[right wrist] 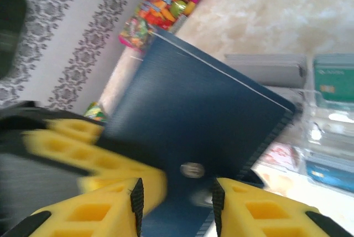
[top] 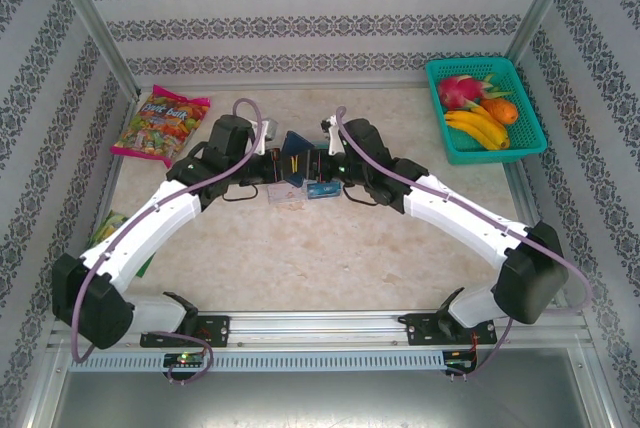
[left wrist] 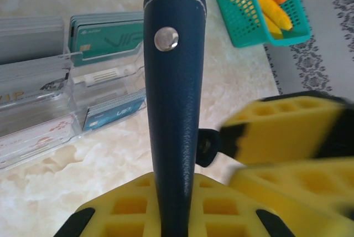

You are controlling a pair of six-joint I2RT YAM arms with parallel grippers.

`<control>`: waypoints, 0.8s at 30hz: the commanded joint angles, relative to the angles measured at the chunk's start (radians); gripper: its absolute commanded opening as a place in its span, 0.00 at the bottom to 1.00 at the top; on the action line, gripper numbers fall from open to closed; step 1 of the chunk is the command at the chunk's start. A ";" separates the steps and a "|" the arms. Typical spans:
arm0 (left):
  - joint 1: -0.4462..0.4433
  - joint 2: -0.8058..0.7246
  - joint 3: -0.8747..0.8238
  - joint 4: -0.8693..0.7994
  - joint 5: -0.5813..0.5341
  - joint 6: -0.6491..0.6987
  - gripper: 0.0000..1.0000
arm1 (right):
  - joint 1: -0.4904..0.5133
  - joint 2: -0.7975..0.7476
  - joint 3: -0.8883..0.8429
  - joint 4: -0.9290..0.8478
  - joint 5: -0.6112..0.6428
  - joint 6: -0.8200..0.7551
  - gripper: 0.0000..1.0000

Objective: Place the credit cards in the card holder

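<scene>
The card holder (left wrist: 174,98), a dark navy wallet with a silver snap, stands edge-on and closed in my left gripper (left wrist: 174,190), which is shut on its lower part. Both grippers meet over the table's middle, left gripper (top: 262,163) and right gripper (top: 328,163), with the card holder (top: 295,151) between them. My right gripper (right wrist: 176,199) stands open right in front of the holder's snap face (right wrist: 204,115), its blurred yellow fingers (left wrist: 282,132) close beside the wallet. The credit cards stand in a clear tray (left wrist: 55,60): a teal one (left wrist: 108,37) and a blue one (left wrist: 113,114) among them.
A green basket (top: 530,108) with fruit sits at the back right. A bright candy bag (top: 160,126) lies at the back left, and a green packet (top: 110,228) by the left arm. Patterned walls and metal posts enclose the table.
</scene>
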 commanded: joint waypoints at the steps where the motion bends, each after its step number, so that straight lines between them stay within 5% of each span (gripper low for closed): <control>1: -0.012 -0.033 0.019 0.049 0.020 0.016 0.00 | -0.025 0.006 -0.051 -0.020 0.029 0.034 0.39; 14: -0.005 -0.037 -0.005 0.140 0.118 -0.055 0.00 | -0.091 0.012 -0.061 0.005 0.020 0.053 0.39; 24: 0.083 -0.063 -0.124 0.386 0.257 -0.247 0.00 | -0.148 0.005 -0.185 0.370 -0.303 0.155 0.39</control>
